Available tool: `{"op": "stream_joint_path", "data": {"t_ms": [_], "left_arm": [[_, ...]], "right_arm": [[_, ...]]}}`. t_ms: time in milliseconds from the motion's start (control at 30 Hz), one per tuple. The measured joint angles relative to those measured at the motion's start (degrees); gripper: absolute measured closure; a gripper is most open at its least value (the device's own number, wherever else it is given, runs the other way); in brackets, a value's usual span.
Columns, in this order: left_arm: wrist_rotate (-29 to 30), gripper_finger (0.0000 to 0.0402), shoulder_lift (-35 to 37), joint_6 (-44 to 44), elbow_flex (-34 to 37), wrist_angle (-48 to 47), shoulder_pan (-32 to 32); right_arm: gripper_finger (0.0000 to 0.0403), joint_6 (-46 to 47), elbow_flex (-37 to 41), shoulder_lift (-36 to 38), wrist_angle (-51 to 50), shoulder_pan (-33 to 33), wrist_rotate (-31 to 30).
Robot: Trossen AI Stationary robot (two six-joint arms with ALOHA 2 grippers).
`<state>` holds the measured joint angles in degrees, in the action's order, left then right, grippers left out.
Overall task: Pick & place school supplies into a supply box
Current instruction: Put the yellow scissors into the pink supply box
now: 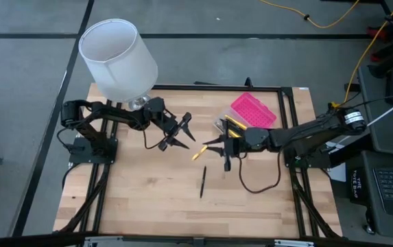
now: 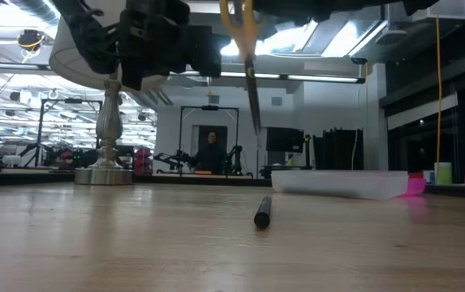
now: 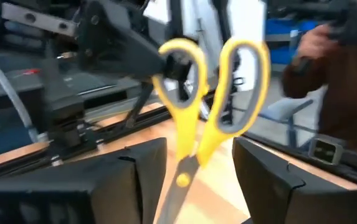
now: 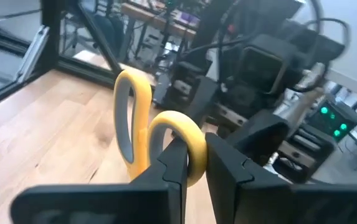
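holding the small yellow-handled scissors (image 4: 156,146) by one handle loop, the right gripper (image 1: 218,146) hung above mid-table, short of the clear, pink-lidded supply box (image 1: 245,116). the left gripper (image 1: 182,134) waited nearby, jaws wide. a thin black pen (image 1: 202,182) lay unpicked on the wooden table (image 1: 134,199).

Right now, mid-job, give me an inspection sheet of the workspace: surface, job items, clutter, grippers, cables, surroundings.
Surface: wooden table, mostly bare.
Job items: yellow-handled scissors held in the air; black pen lying loose on the table; supply box open, pink lid beside the base, a few pens inside.
Clutter: lamp with white shade at the far left corner.
Grippers: right gripper shut on the scissors' handle loop; left gripper open, fingers just short of the scissors.
Cables: black cable looping from the right arm; yellow cable on the floor.
Surroundings: a person beyond the table.
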<state>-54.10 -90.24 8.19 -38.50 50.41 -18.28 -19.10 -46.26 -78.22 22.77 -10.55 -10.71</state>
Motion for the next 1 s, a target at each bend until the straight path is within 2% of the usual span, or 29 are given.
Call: {"op": "stream_joint_path", "data": {"t_ms": [133, 333, 567, 867, 1000], "left_arm": [[4.95, 0.0244, 0.24, 0.01, 0.03, -0.11, -0.35], [10.97, 0.0285, 0.44, 0.82, 0.09, -0.05, 1.55], [25.86, 0.0334, 0.44, 6.03, 0.09, -1.29, 5.23], [36.0, 0.0378, 0.44, 6.56, 0.09, -1.8, 7.06], [39.07, 0.039, 0.44, 6.57, 0.09, -1.34, 7.03]], "right_arm": [[0.036, 0.89, 0.0, 3.31, -3.17, -0.01, -1.28], [0.036, 3.45, 0.02, 8.28, -10.25, 0.09, -8.61], [0.036, 8.23, 0.02, 12.85, -19.83, 0.86, -18.48], [0.036, 15.29, -0.14, 14.56, -27.99, 3.83, -18.79], [0.036, 20.4, -3.66, 14.34, -36.08, 6.12, -18.61]]}}
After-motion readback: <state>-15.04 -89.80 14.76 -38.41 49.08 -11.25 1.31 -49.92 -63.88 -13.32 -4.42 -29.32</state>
